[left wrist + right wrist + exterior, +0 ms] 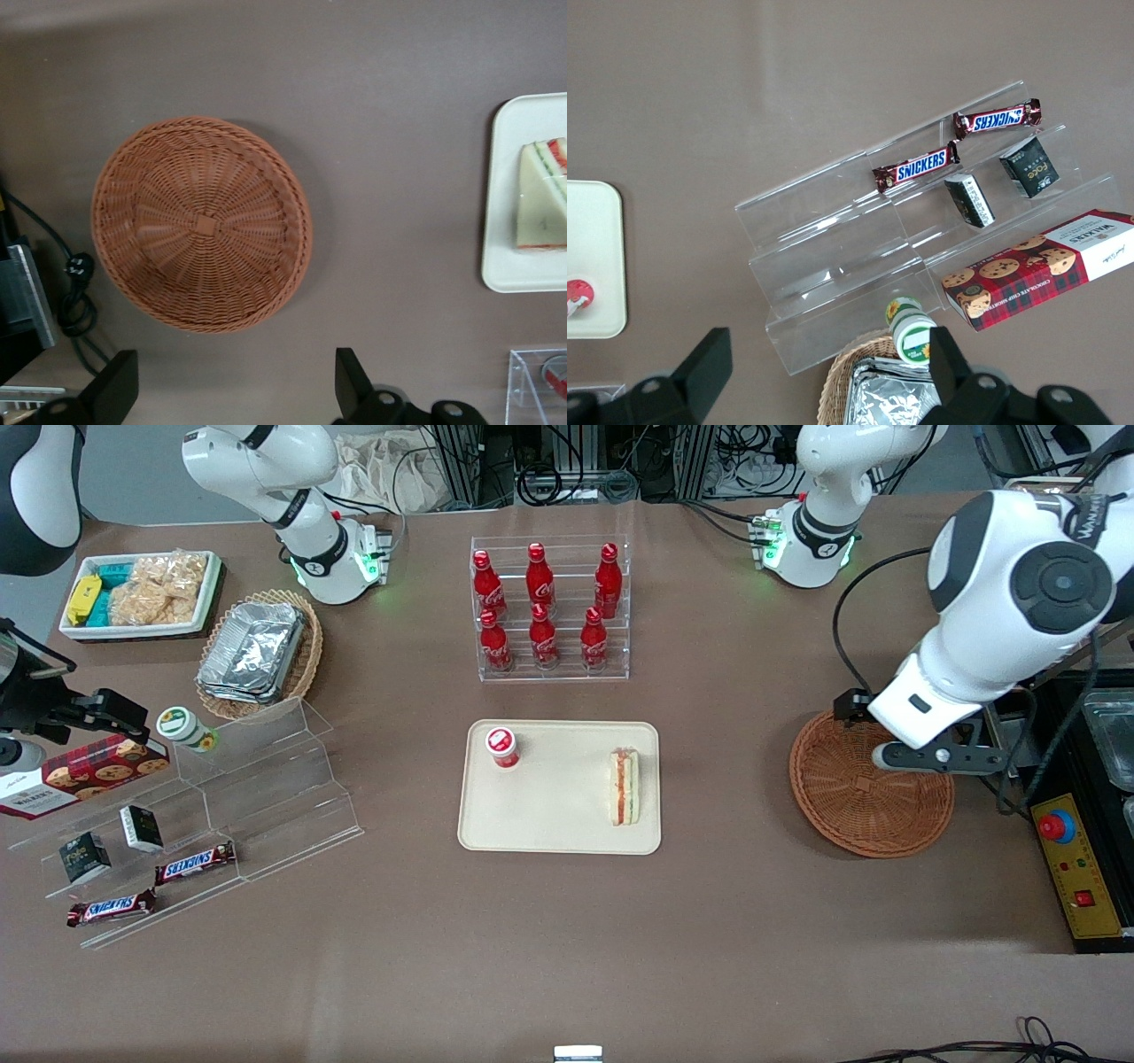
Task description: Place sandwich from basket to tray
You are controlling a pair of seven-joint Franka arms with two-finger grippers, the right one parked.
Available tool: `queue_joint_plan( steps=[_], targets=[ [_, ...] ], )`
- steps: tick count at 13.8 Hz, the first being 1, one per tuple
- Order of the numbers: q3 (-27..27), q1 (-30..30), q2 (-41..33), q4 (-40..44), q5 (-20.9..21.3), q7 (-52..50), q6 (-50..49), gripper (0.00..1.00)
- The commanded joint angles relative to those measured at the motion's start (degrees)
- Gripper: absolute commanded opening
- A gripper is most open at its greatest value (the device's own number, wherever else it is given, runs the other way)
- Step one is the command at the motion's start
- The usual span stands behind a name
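The sandwich point(625, 786) point(542, 199), a white bread wedge with red and green filling, lies on the beige tray point(558, 815) point(509, 266), near the tray edge facing the basket. The round reddish-brown wicker basket point(864, 815) point(199, 221) stands empty toward the working arm's end of the table. My left gripper point(895, 744) point(235, 385) hovers above the basket's rim, the part farther from the front camera. It is open, with its fingers point(120, 385) spread wide and nothing between them.
A small red-capped cup point(501, 746) stands on the tray. A clear rack of red bottles point(549, 607) point(536, 381) stands farther from the front camera than the tray. A stepped acrylic shelf point(266, 779) with snacks lies toward the parked arm's end. A yellow control box point(1067, 859) sits beside the basket.
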Motion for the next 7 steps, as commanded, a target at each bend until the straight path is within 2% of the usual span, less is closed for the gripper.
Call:
queue_joint_plan(
  steps=[1,3,7],
  targets=[
    [-0.5,2.8,-0.7,0.3,-1.4,3.6,-1.5,1.00],
    [-0.4,3.9,-0.8,0.2,-2.9,5.4,-1.6,1.00],
    [-0.5,4.8,0.0,1.7,-2.5,8.7,-2.0,1.00]
  ],
)
